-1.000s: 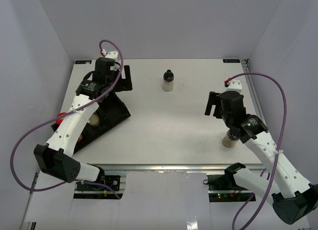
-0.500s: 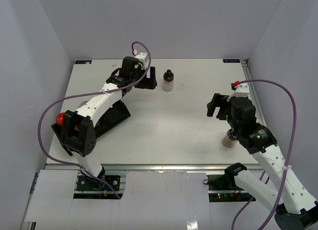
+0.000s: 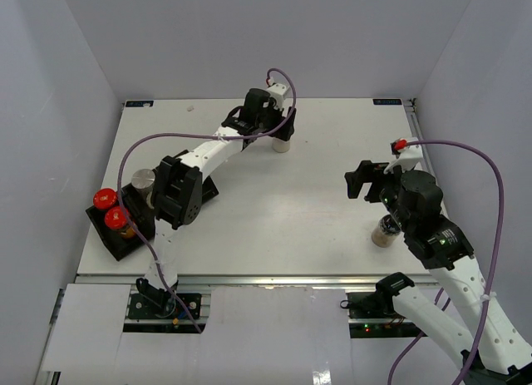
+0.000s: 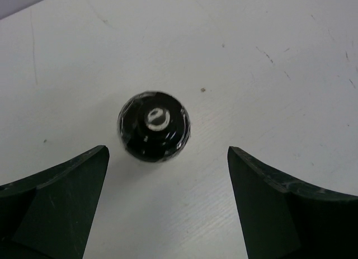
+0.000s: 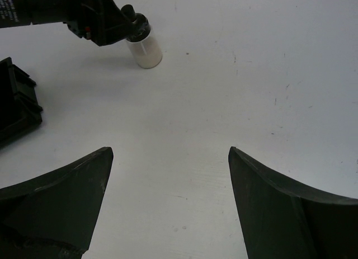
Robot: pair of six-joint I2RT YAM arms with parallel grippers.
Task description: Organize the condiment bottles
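A black-capped jar [image 3: 282, 145] with pale contents stands at the far middle of the table. My left gripper [image 3: 278, 129] hovers open right above it. In the left wrist view the black cap [image 4: 155, 126] lies just ahead of the open gripper [image 4: 168, 150]. Two red-capped jars [image 3: 105, 198] [image 3: 117, 219] and a silvery-capped jar [image 3: 143, 179] stand at the black tray [image 3: 125, 244] on the left. A tan-filled jar [image 3: 384, 233] stands at the right, beside my right arm. My right gripper [image 3: 366, 181] is open and empty; it also shows in the right wrist view [image 5: 170, 150].
The right wrist view shows the black-capped jar [image 5: 144, 46] far off with the left gripper [image 5: 95, 18] over it, and a corner of the tray [image 5: 17, 102] at the left edge. Grey walls close in the table on three sides.
My left arm has swung from over the tray to the far middle, above the black-capped jar, uncovering the jars at the tray. My right arm has shifted slightly.
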